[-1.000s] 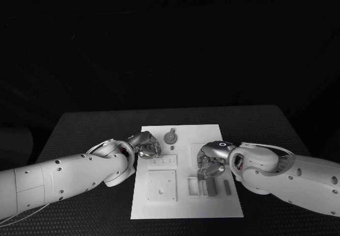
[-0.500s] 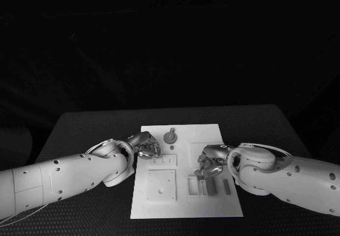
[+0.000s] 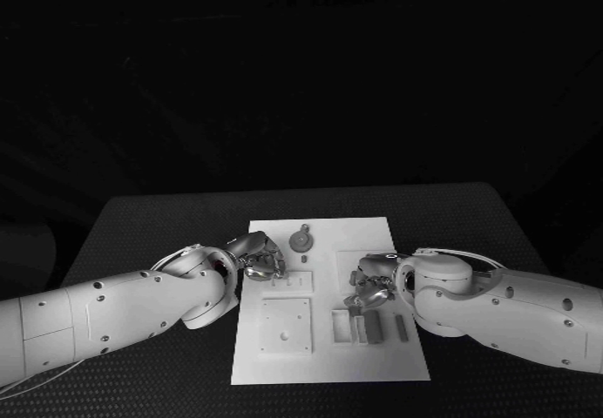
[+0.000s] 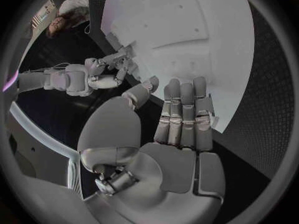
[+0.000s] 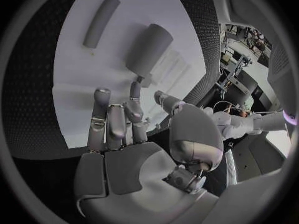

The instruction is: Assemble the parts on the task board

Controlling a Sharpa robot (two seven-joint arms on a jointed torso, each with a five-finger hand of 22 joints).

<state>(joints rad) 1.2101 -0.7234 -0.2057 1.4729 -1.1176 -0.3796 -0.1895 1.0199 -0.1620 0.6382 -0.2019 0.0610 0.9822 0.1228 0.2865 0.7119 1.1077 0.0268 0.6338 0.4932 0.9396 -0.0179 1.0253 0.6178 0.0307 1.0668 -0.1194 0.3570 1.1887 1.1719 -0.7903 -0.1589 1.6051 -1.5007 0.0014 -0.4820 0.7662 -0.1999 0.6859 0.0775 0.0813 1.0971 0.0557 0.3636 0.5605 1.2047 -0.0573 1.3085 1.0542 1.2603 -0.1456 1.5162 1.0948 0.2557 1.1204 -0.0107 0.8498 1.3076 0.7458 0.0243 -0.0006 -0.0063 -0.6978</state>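
The white task board [image 3: 329, 357] lies in the middle of the black table. A round grey part [image 3: 303, 242] sits near its far edge. A thick grey cylinder [image 3: 372, 328] [image 5: 149, 50] and a thin grey bar [image 3: 403, 327] [image 5: 101, 21] lie near the right edge. My right hand [image 3: 371, 283] [image 5: 118, 122] hovers just behind the cylinder, fingers partly curled; one fingertip [image 5: 136, 84] reaches the cylinder's near end, and nothing is gripped. My left hand [image 3: 258, 258] [image 4: 181, 119] sits at the board's left edge, fingers straight and side by side, holding nothing.
A raised square plate [image 3: 287, 326] with a hole sits on the board's left half, with small slots [image 3: 292, 281] behind it. Rectangular recesses [image 3: 344, 327] lie beside the cylinder. Black table surface [image 3: 151, 226] surrounds the board on all sides.
My right hand has shifted a little toward the board's far side and middle, and its forearm has turned. The left hand has stayed almost still.
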